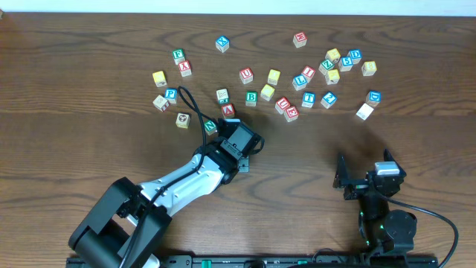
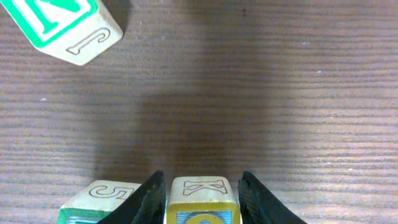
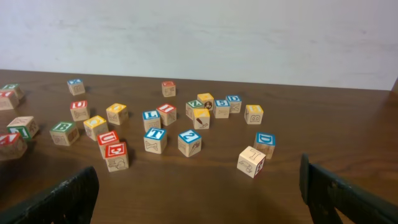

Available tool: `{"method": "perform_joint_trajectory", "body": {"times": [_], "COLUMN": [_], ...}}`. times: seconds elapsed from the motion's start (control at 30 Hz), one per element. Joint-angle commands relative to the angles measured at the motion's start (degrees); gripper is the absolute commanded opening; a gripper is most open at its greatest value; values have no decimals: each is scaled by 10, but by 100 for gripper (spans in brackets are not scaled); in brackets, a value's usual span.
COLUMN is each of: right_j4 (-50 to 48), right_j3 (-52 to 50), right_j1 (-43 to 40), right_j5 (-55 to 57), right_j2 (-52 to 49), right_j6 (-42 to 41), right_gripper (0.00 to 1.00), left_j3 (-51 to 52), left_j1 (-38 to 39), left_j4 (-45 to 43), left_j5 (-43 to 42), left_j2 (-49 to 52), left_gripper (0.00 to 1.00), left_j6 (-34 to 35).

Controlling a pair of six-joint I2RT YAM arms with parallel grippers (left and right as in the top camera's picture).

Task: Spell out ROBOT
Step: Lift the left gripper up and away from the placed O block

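My left gripper [image 2: 202, 186] is shut on a yellow-faced cube [image 2: 202, 199] with an X on its upper side. A green-edged cube [image 2: 93, 202] marked 5 sits close against the outside of the left finger, and its letter face is hidden. From overhead, the left gripper [image 1: 236, 145] covers both cubes. The green B cube [image 1: 251, 97] and the blue T cube [image 1: 309, 99] lie among the scattered blocks. More yellow cubes [image 1: 274, 77] lie there too. My right gripper [image 3: 205, 199] stands open with nothing in it, short of the blocks.
A green N cube [image 2: 59, 28] lies ahead of the left gripper, on its left, and shows from overhead [image 1: 210, 126] beside a red A cube [image 1: 228, 111]. Several red, blue and yellow blocks spread across the far half of the table [image 1: 416, 149]. A white-sided cube [image 3: 251, 162] lies nearest the right gripper.
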State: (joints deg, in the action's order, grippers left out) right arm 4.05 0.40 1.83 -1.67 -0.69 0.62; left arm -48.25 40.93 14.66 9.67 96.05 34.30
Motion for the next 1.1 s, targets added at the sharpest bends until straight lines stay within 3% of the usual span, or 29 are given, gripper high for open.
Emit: {"method": "perform_joint_trajectory", "body": {"times": [0.0, 0.73, 1.07], "right_j4": [2, 2, 2], "right_j3": [-1, -1, -1], "right_j1": [-3, -3, -3], "right_j5": [0, 0, 0], "right_j2": [3, 3, 3], "right_j6": [-4, -4, -4], "right_gripper": [99, 99, 99], "left_j3": [-12, -12, -12], "left_j1": [-1, -1, -1], "left_j4": [-5, -42, -67], "left_j5": [20, 65, 65], "left_j2": [4, 4, -39], "left_gripper": [38, 38, 38], "left_j6": [-11, -17, -60]}}
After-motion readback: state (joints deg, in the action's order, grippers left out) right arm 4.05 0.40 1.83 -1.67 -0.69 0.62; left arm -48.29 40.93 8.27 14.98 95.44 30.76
